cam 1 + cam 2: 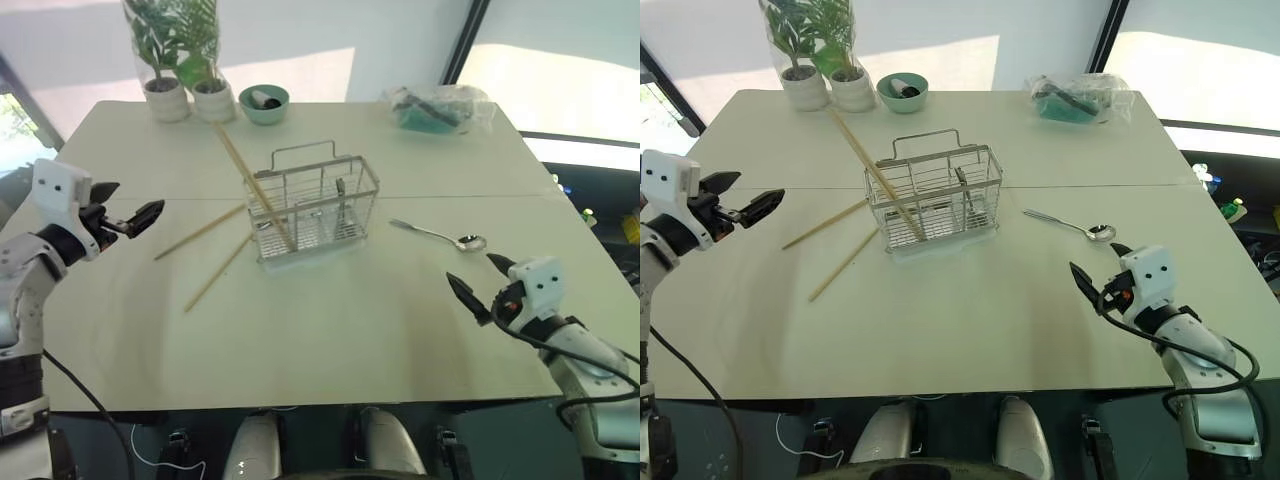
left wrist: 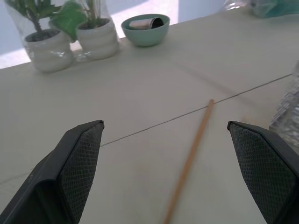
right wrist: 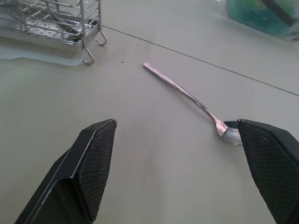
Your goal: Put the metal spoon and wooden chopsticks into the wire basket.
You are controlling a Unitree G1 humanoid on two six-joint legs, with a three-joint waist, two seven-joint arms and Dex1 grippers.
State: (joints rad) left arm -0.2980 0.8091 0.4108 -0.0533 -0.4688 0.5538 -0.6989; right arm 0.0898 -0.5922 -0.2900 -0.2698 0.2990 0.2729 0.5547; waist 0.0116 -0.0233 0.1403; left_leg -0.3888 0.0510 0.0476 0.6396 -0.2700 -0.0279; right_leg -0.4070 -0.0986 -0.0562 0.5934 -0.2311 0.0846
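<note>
Left pincer (image 1: 128,214): spread wide, empty, hovering above the desk (image 1: 330,330).
Wooden chopsticks (image 1: 200,231): two lie on the desk left of the wire basket (image 1: 318,205); more lean inside it.
Metal spoon (image 1: 440,235): on the desk, right of the basket.
Right pincer (image 1: 480,280): spread, empty, near the spoon's bowl.
Our advice: we should pinch the thin handle mid-length, then drop it upright into a compartment.
Writing: none we can read.

arms: white shells, grey joints | claw fingers (image 3: 93,168): black, cross-hatched pads | cables: black, exposed
</note>
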